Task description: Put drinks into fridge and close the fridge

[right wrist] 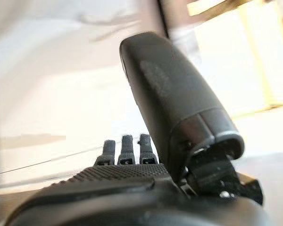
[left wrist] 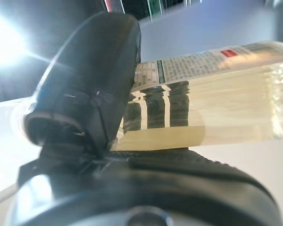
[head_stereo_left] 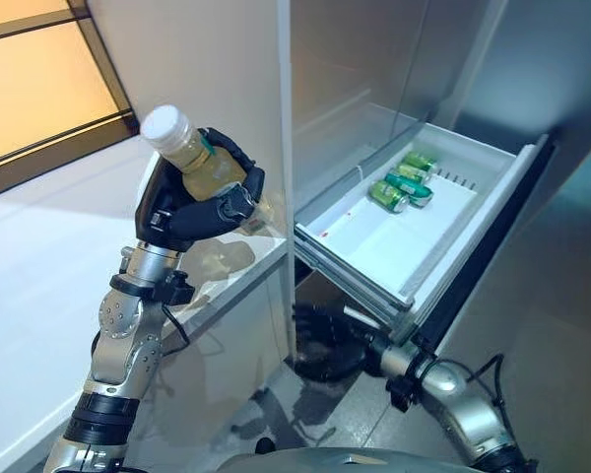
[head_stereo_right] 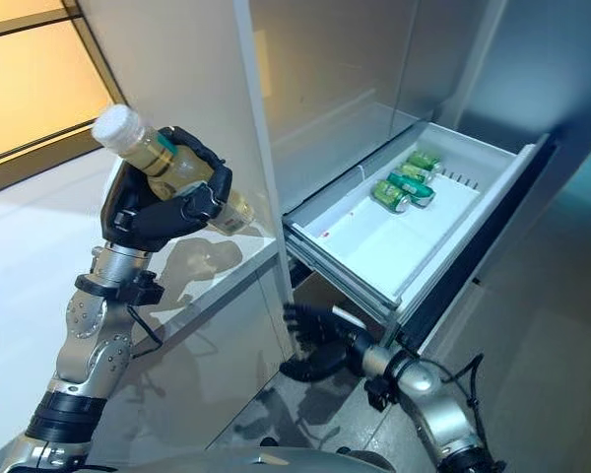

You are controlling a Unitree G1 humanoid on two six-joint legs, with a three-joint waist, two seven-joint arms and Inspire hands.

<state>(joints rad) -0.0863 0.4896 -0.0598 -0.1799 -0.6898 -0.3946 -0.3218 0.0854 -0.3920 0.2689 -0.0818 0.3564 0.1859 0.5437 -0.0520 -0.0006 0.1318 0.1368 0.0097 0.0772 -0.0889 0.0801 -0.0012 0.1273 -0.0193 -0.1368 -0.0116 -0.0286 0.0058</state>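
Observation:
My left hand [head_stereo_left: 189,209] is shut on a clear bottle [head_stereo_left: 189,156] of pale yellow drink with a white cap, raised above the white counter [head_stereo_left: 49,276] left of the fridge. The left wrist view shows the bottle [left wrist: 217,108] lying across the palm with fingers curled round it. The fridge drawer [head_stereo_left: 350,246] is pulled out, white inside, with several green cans [head_stereo_left: 404,182] lying near its back. My right hand [head_stereo_left: 325,340] hangs below the drawer's front corner, fingers straight and holding nothing, as the right wrist view [right wrist: 132,150] confirms.
A grey vertical fridge wall [head_stereo_left: 217,79] stands between the counter and the drawer. The dark drawer front [head_stereo_left: 492,246] juts out to the right. A wood-toned window panel [head_stereo_left: 30,89] sits behind the counter. Grey floor [head_stereo_left: 532,315] lies below the drawer.

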